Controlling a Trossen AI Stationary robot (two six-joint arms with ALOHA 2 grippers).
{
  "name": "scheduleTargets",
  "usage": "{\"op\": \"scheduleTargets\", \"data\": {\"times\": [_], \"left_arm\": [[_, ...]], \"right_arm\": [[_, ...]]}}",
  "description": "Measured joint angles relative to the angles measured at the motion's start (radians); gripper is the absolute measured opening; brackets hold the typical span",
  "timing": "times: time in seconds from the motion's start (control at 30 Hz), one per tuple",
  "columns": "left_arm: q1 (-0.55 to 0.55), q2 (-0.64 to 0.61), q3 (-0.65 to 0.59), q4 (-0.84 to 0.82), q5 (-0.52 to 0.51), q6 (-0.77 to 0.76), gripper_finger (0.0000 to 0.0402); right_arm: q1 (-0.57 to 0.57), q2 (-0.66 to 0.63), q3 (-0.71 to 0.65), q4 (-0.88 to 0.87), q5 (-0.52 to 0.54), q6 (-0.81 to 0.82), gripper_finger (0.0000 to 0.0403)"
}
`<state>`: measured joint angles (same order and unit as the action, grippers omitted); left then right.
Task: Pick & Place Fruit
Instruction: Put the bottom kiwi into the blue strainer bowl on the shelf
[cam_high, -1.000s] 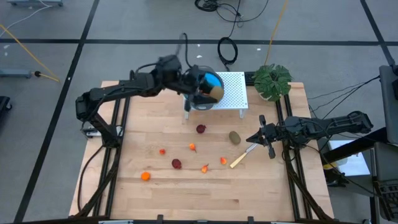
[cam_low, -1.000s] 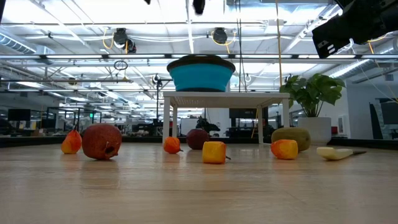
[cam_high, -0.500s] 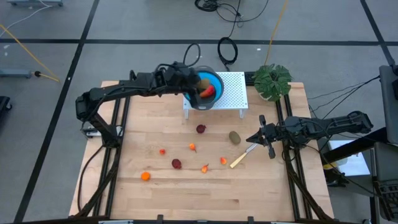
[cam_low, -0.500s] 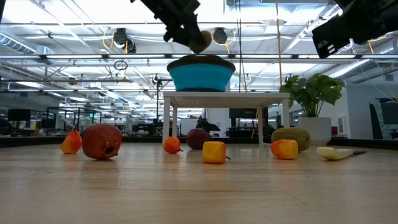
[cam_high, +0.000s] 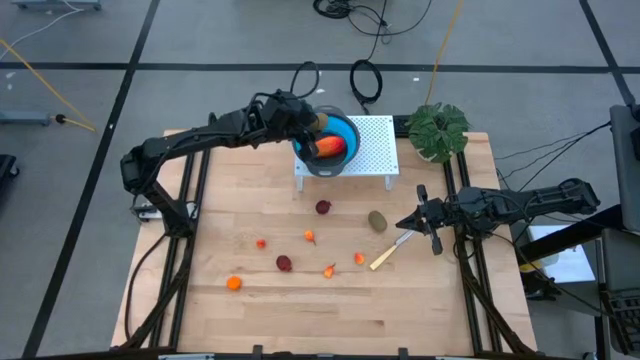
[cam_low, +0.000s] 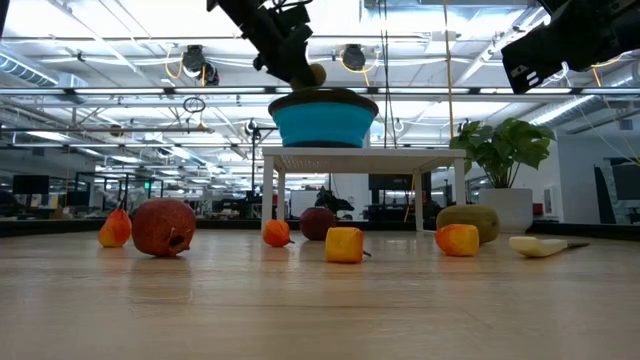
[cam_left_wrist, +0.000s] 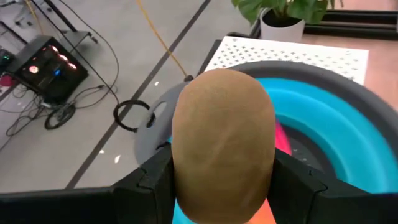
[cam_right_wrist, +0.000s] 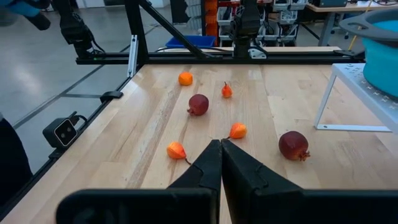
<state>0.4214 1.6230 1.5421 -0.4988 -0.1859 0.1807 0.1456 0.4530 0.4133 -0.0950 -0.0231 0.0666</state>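
A brownish oval fruit hangs just above the far-left rim of the blue bowl, with my left gripper holding it. The bowl stands on a white perforated stand, and a long red-orange fruit lies inside it. On the table lie a brownish-green oval, two dark red balls and several small orange bits. At the table's right, my right gripper is shut and touches nothing. My left gripper pinches the oval fruit's two long sides between its two fingers. The fruit's rounded end sticks out ahead of the fingers. The fingers slant downward from the table's left. The fruit hangs clear above the bowl's rim.
A yellow-handled knife lies near my right gripper. A green potted plant stands at the far right corner, beside the stand. Bare wood lies along the table's near edge and left side.
My left gripper has tipped and rolled with the oval fruit still in its fingers. It has swung from over the bowl's middle toward the bowl's far-left rim and sunk into the low view. The red-orange fruit in the bowl now shows.
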Motion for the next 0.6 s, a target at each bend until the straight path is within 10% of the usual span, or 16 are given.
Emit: {"op": "scheduleTargets", "data": {"times": [0.6], "left_arm": [[0.001,0.09,0.089,-0.131,0.008,0.063,0.0188]], "right_arm": [[0.0,0.0,0.0,0.007,0.001,0.0,0.0004]]}}
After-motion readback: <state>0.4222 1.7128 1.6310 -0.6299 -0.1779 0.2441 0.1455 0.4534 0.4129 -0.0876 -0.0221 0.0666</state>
